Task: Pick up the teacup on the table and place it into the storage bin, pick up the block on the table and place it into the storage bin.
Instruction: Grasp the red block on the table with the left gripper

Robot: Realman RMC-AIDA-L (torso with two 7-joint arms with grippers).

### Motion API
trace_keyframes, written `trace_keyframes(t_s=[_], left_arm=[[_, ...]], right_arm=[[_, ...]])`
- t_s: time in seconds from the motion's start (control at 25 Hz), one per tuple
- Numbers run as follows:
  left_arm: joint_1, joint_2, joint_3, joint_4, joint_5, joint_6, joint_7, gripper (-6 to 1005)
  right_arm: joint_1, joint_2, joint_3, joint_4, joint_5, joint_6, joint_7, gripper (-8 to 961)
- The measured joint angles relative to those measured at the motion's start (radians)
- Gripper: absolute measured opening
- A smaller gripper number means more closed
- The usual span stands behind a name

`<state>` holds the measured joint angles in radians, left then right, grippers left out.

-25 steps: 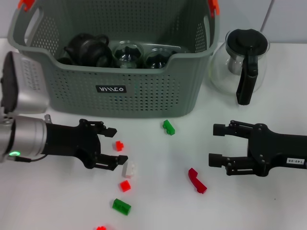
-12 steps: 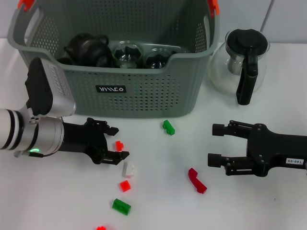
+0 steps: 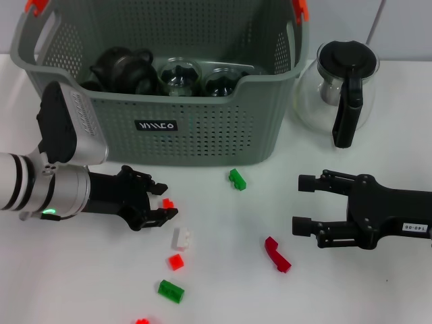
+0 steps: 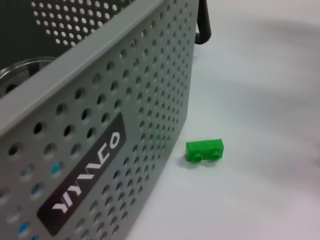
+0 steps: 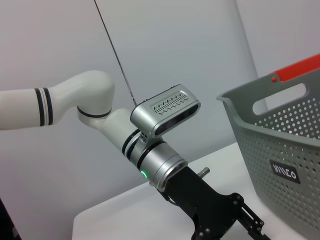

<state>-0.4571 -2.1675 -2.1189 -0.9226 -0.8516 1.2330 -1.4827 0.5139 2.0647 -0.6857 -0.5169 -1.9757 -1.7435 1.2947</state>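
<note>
Low over the table [image 3: 378,283], just in front of the storage bin [image 3: 196,128], your left gripper [image 3: 162,200] sits with its fingers spread, and a small red block [image 3: 167,203] lies on the table between the two fingertips; you cannot tell whether either tip touches it. Just beyond those tips lie a white block [image 3: 180,238], another red block [image 3: 176,262] and a green block [image 3: 171,291], trailing toward the near edge. A second green block [image 3: 237,179] rests close to the bin's front wall, and your left wrist view shows it beside the perforated wall and the black logo label [image 4: 86,185]. Your right gripper [image 3: 302,203] is held above the table to the right with its fingers apart, holding nothing, and a curved red piece [image 3: 276,254] lies near it. Inside the bin you can see a black teapot [image 3: 121,67] and glass cups [image 3: 178,75]. A glass pot [image 3: 339,88] stands beside the bin on the right.
</note>
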Motion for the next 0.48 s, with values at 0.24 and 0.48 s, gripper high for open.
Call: trace_keyframes(t_s=[0.24, 0.48], left_arm=[[0.000, 0.000, 0.005, 0.007, 0.001, -0.013, -0.004, 465], [-0.001, -0.001, 0.009, 0.008, 0.014, -0.015, -0.004, 428]], right_arm=[[0.000, 0.000, 0.000, 0.000, 0.000, -0.001, 0.000, 941], [0.000, 0.000, 0.000, 0.000, -0.002, -0.001, 0.000, 940]])
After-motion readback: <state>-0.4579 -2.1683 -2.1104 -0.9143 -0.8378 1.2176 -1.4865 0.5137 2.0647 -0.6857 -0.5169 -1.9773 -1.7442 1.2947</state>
